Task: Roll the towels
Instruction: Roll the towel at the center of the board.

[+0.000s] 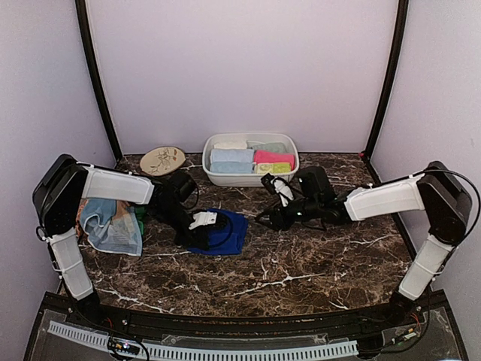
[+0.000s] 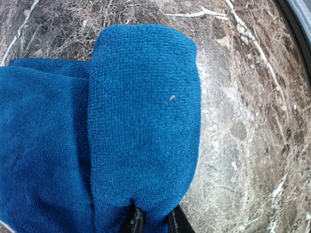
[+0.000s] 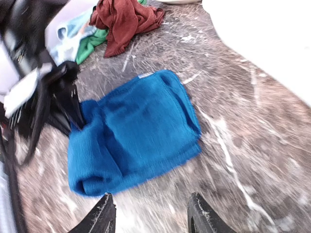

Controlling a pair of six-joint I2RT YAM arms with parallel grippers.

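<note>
The left gripper [image 1: 209, 221] is closed on a thick fold of the blue towel [image 2: 141, 121]. In its wrist view the cloth bulges up out of the narrow gap between the two black fingers [image 2: 133, 222]. The right gripper [image 3: 151, 216] stands open with nothing between its jaws, hanging just off the towel's 3 o'clock edge and touching no cloth.

The blue towel lies near the table's centre, a little toward 9 o'clock. It is partly rolled, with a fat tube at the left gripper's end and a flat, doubled part running toward the right gripper. More towels sit in a loose pile [image 1: 113, 226] at 9 o'clock under the left arm. Finished rolls fill the tub [image 1: 248, 179] at 12 o'clock, with a plate [image 1: 162, 159] beside it at 11 o'clock.

The main risk I see is the roll coming undone. The left fingers seem to hold only the outer layers, so a lift or a pull could peel those away and let the core sag open. With the right gripper off the cloth, nothing pins the flat end. If the left arm pushes the tube toward 3 o'clock, the whole towel may slide on the smooth marble and not wind up at all. Uneven pressure from one gripper could also skew the roll into a cone. A wide swing toward 12 o'clock might knock the tub.
</note>
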